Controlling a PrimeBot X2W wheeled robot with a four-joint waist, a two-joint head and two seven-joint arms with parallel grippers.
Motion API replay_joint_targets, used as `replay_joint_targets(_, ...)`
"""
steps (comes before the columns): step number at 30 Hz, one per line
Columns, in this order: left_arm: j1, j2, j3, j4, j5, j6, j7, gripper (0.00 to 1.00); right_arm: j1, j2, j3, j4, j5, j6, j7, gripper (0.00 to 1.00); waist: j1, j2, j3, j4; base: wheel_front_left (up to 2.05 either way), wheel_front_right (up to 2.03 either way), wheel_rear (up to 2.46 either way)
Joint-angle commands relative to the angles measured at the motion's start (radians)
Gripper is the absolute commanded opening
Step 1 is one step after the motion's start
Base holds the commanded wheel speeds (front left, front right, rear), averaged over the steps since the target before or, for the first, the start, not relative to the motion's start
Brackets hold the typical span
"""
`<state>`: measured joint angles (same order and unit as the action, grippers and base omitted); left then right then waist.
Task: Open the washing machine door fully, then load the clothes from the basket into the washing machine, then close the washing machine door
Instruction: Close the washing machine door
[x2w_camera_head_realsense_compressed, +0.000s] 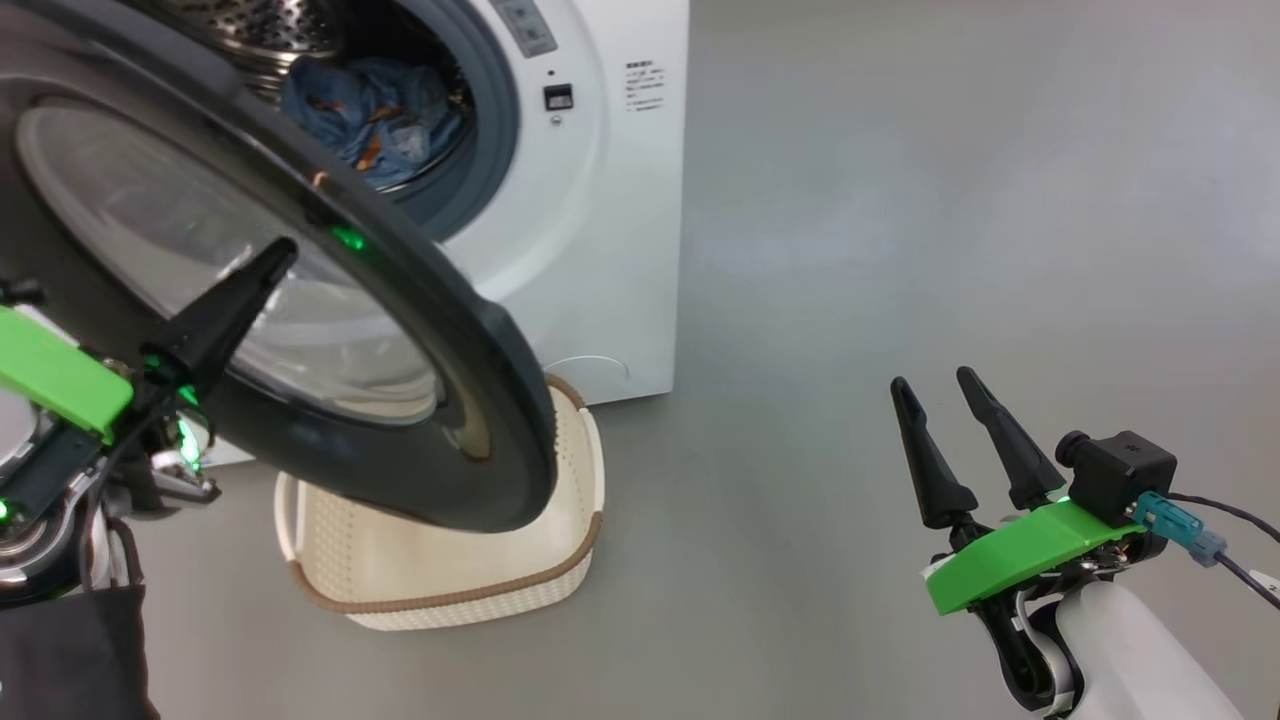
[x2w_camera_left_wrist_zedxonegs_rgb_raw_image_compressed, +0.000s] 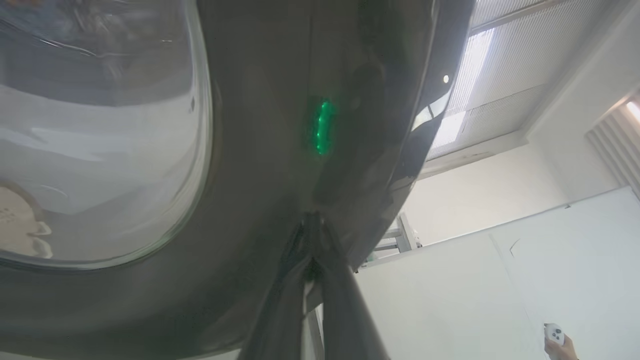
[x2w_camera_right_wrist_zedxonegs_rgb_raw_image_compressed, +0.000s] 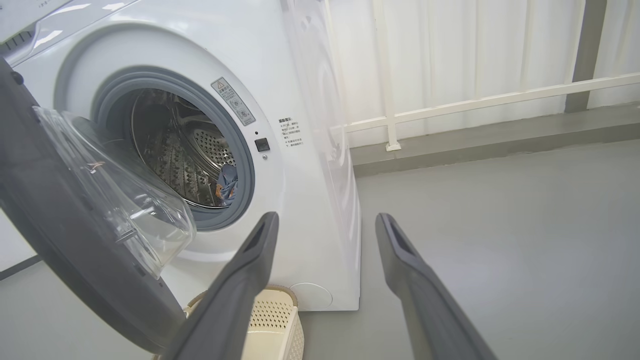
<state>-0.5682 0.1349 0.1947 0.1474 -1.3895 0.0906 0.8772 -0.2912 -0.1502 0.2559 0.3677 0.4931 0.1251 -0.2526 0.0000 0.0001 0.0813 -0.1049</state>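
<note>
Head view tells me that the task is near its end: the clothes, blue with small orange marks, lie inside the drum of the washing machine. The basket on the floor just in front of the machine looks empty, as far as I can see, because the washing machine door covers its back part. So I judge the opening and the loading as done, and what is left is the closing. The door stands about half way, swung out from the front of the machine and hanging over the basket. Its hinge side is toward my left, and its free edge points toward me and a little to my right. The glossy black outer face looks at me and at my left arm; in the right wrist view the clear glass bowl on the inner face bulges toward the drum opening. The door is round, so it has no real long axis; its flat plane is about upright and at a slant to the machine front. My left pincer has its two fingers pressed together, clamped on nothing. In the left wrist view the tips seem to rest against the black ring of the door just beside the window, which I take as a position for pushing. My right pincer is well apart from the machine, low at my right side, fingers spread and empty.
</note>
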Motion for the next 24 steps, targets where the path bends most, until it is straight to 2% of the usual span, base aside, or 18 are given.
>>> replay_joint_targets(1,-0.021,0.044,0.027,-0.03,0.025,-0.007,-0.016,0.0,-0.003,-0.001,0.014,-0.026,-0.009,0.006,-0.009,1.0,0.0,-0.0001,-0.001,0.016,0.0,0.0,0.0)
replay_joint_targets(3,-0.012,0.054,0.025,-0.029,0.053,-0.011,-0.035,0.02,-0.003,-0.001,0.013,-0.026,-0.009,0.006,-0.009,1.0,0.0,-0.0001,-0.002,0.024,0.0,0.0,0.0)
replay_joint_targets(4,-0.006,0.059,0.021,-0.03,0.067,-0.017,-0.043,0.24,-0.003,-0.001,0.012,-0.026,-0.01,0.006,-0.009,1.0,0.0,-0.0001,-0.003,0.029,0.0,0.0,0.0)
replay_joint_targets(6,0.01,0.069,0.014,-0.037,0.094,-0.036,-0.059,0.49,-0.003,-0.002,0.01,-0.027,-0.01,0.006,-0.009,1.0,0.0,-0.0001,-0.004,0.035,0.0,0.0,0.0)
replay_joint_targets(7,0.019,0.076,0.012,-0.04,0.112,-0.047,-0.071,0.85,-0.003,-0.002,0.009,-0.027,-0.011,0.006,-0.009,1.0,0.0,-0.0001,-0.005,0.038,0.0,0.0,0.0)
replay_joint_targets(8,0.029,0.084,0.011,-0.042,0.131,-0.057,-0.086,1.0,-0.003,-0.003,0.008,-0.027,-0.012,0.006,-0.009,1.0,0.0,-0.0001,-0.005,0.041,0.0,0.0,0.0)
replay_joint_targets(11,0.061,0.096,0.014,-0.041,0.183,-0.086,-0.141,1.0,-0.003,-0.004,0.007,-0.028,-0.013,0.006,-0.009,1.0,0.0,-0.0001,-0.006,0.044,0.0,0.0,0.0)
replay_joint_targets(18,0.147,0.115,0.007,-0.069,0.303,-0.184,-0.29,1.0,-0.003,-0.009,0.004,-0.034,-0.012,0.006,-0.009,1.0,0.0,-0.0001,-0.001,0.041,0.0,0.0,0.0)
replay_joint_targets(24,0.233,0.128,-0.028,-0.087,0.441,-0.216,-0.485,1.0,-0.007,-0.009,0.001,-0.037,-0.014,0.006,-0.009,1.0,0.0,-0.0001,0.004,0.029,0.0,0.0,0.0)
